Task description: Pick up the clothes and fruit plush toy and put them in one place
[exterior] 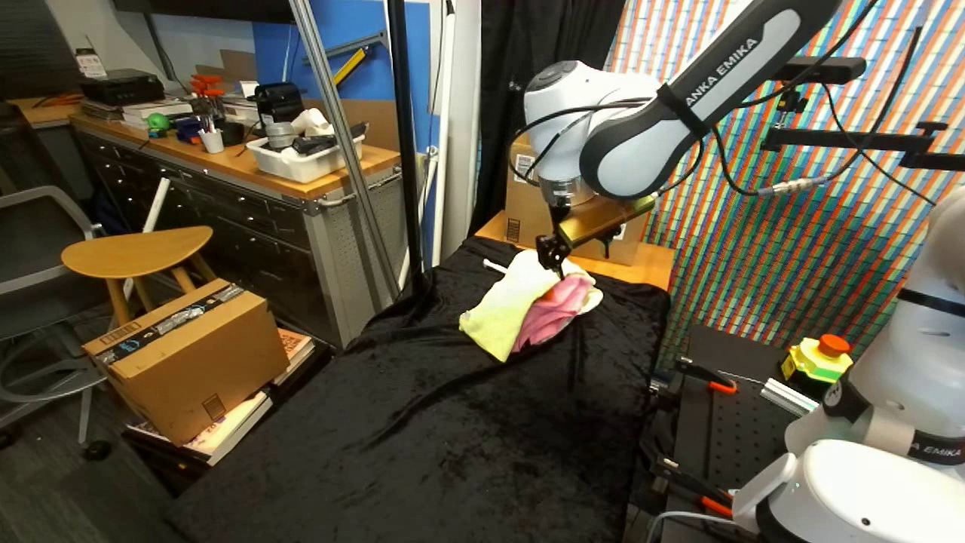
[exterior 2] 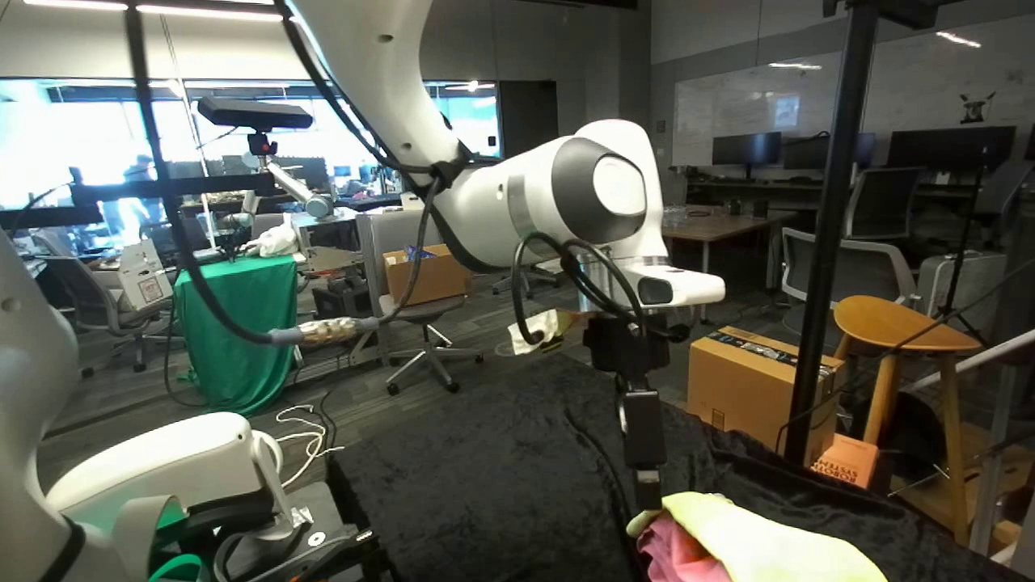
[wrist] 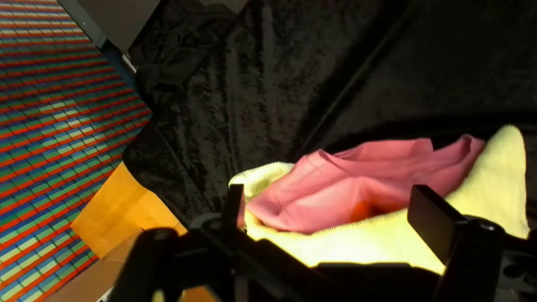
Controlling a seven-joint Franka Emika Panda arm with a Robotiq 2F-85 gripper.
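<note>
The white arm (exterior 2: 481,206) carries black cables (exterior 2: 167,198), pincer (wrist: 327,205) apparently black.

Fairly bright in both exterior views, yet burnt out to white and pale blue at the windows (exterior 2: 105,125), hazy beyond them, and harsh along the ceiling lights (exterior 2: 206,13). Touched by a pale reflection on the whiteboard (exterior 2: 720,105). Close to pure white on the robot base (exterior: 889,490). Sunk to deep black across the cover (exterior: 422,452). More contrasty in the wrist view: nearly overexposed on the yellow-green garment (wrist: 361,247), warmly lit at the bare wooden edge of the table (wrist: 126,205), very dark toward the upper right, soft and out of focus low on the gripper (wrist: 329,205).
</note>
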